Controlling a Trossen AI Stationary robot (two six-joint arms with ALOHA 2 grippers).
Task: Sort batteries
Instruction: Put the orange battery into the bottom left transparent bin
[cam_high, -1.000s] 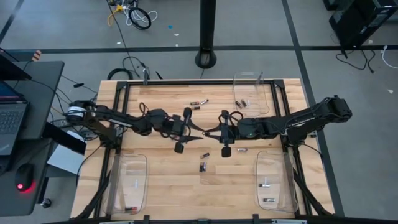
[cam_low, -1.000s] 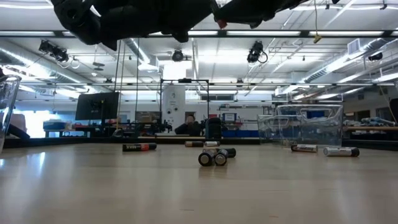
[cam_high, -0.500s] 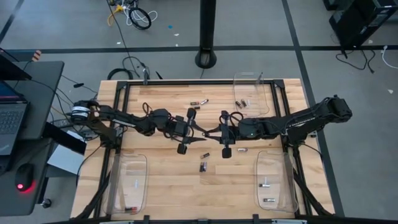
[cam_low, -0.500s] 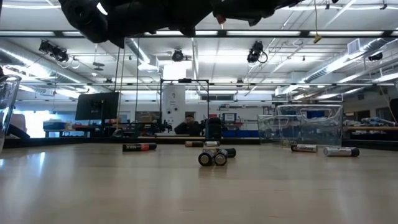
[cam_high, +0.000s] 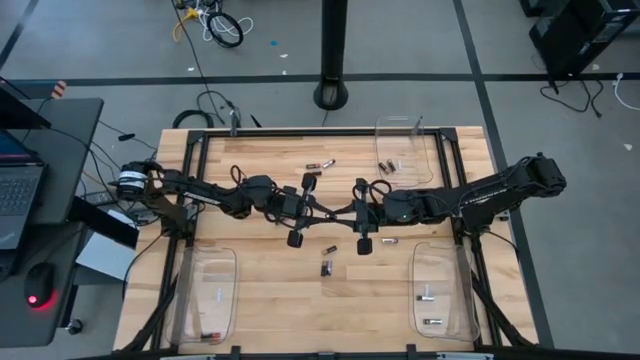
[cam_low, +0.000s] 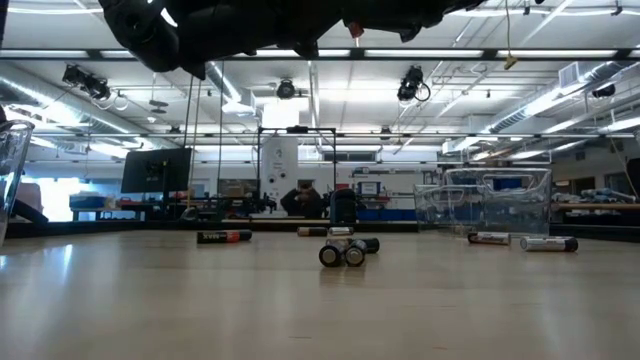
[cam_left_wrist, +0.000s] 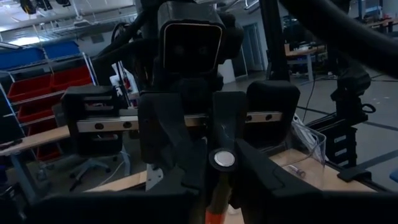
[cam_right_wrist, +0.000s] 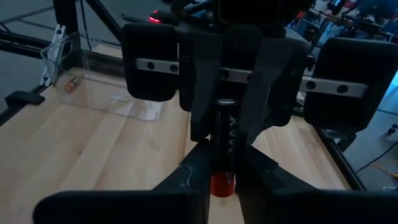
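Note:
Above the middle of the table my two grippers meet tip to tip. Between them is one of the batteries, a black cell (cam_right_wrist: 223, 140) with a red end, held clear of the table. My left gripper (cam_high: 322, 211) and my right gripper (cam_high: 346, 213) are both shut on it. Other batteries lie loose on the wood: three (cam_high: 327, 258) just near of the grippers, one (cam_high: 390, 240) to their right, and a few (cam_high: 320, 166) toward the far edge. In the low view they lie on their sides (cam_low: 341, 253). My left gripper pinches the battery between its two fingers at the end with the silvery cap (cam_left_wrist: 222, 160). It comes roughly level from the table's left, fingers (cam_right_wrist: 202, 93) across the upright cell. My right gripper pinches the battery's red end (cam_right_wrist: 222, 180) between its two fingers (cam_right_wrist: 194, 167). It comes from the table's right, slanting slightly down, fingers across the upright cell. The battery hangs in the air between both grippers.
Clear plastic trays stand at the near left (cam_high: 205, 295), near right (cam_high: 442, 292) and far right (cam_high: 405, 150), the first with one battery inside, the others with two each. Bare wood lies between the two near trays.
My left gripper's fingers have shut onto the battery that my right gripper holds out. My right gripper has kept still with the cell.

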